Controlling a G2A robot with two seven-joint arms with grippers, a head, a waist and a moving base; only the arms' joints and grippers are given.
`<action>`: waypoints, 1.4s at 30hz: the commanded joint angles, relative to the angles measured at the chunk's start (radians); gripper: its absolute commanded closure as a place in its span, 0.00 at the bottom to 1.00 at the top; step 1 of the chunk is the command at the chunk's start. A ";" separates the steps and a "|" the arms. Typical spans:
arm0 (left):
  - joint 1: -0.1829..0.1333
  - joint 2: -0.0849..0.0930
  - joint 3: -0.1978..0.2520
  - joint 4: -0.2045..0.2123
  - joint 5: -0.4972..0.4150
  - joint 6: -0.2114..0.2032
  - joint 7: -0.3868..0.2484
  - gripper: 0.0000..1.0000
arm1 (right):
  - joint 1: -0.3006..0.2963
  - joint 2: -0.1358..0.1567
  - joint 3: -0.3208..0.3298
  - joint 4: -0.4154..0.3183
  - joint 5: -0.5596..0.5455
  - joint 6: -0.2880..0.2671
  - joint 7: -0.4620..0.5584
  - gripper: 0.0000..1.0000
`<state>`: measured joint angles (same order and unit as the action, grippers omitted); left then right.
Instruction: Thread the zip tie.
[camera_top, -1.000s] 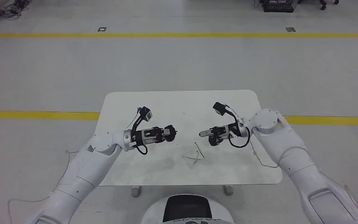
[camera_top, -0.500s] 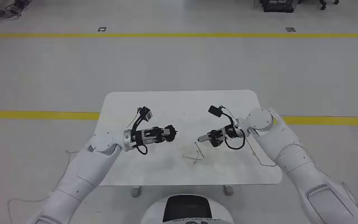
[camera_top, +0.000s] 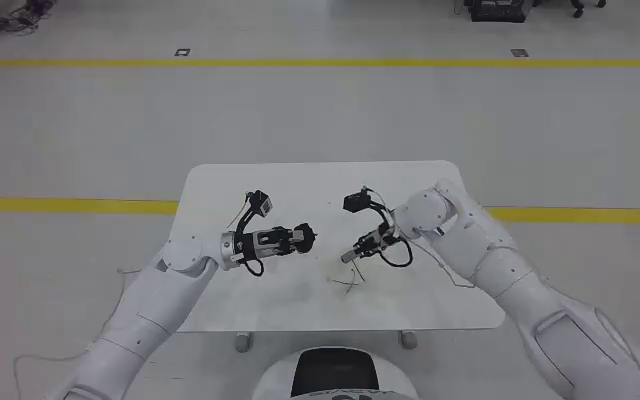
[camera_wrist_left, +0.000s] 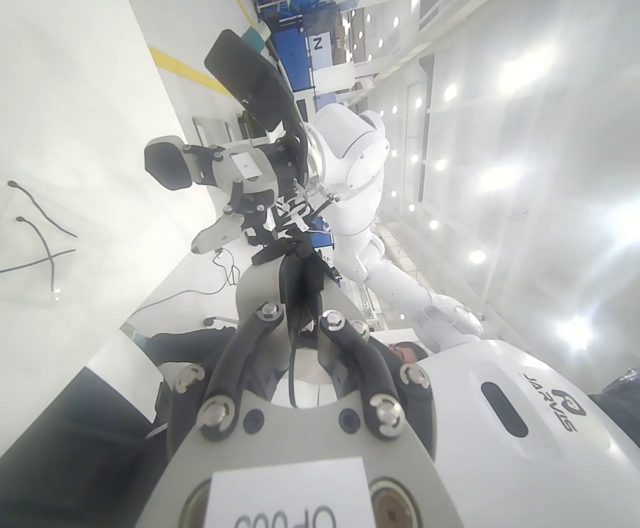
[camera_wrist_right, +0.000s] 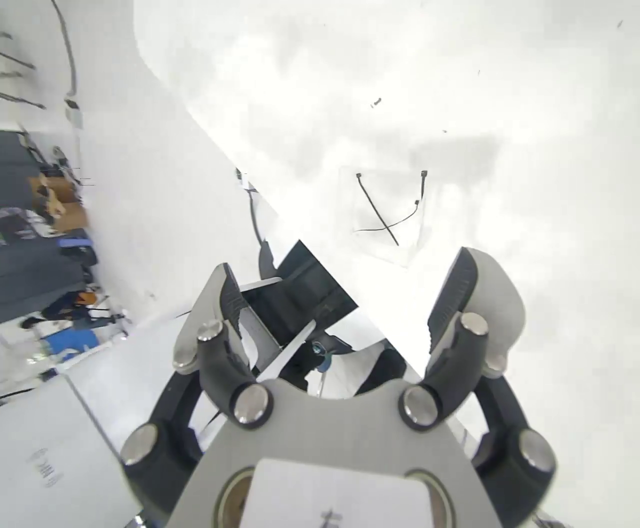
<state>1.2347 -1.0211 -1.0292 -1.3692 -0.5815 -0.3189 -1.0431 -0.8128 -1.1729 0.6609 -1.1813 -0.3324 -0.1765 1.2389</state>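
Note:
Three black zip ties lie crossed on the white table, near its front middle. They also show as thin strands with small heads, the zip ties and zip ties. My right gripper hangs open just above and behind them, tilted down; its fingers stand wide apart with nothing between them. The right gripper points down toward the ties. My left gripper sits above the table to the ties' left, pointing right, pads pressed together.
A clear thin sheet lies under the ties. A thin cable trails over the table's right part. The table's front edge is some way in front of the ties; the far half of the table is bare.
The right arm has swung left and down toward the zip ties, its gripper tilting toward the table. The left arm has kept still.

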 joint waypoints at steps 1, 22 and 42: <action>0.000 0.000 0.000 0.000 0.000 0.000 0.000 1.00 | 0.021 -0.016 -0.041 0.019 -0.047 0.012 -0.003 0.00; 0.000 0.000 0.000 0.000 0.000 0.000 0.000 1.00 | 0.088 -0.077 -0.205 0.026 -0.281 -0.071 0.023 0.00; 0.000 0.000 0.000 0.000 0.000 0.000 0.000 1.00 | 0.105 -0.081 -0.338 -0.021 -0.335 -0.163 -0.109 0.00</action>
<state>1.2347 -1.0211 -1.0292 -1.3692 -0.5815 -0.3189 -1.0431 -0.7109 -1.2579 0.3352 -1.1975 -0.6722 -0.3400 1.1363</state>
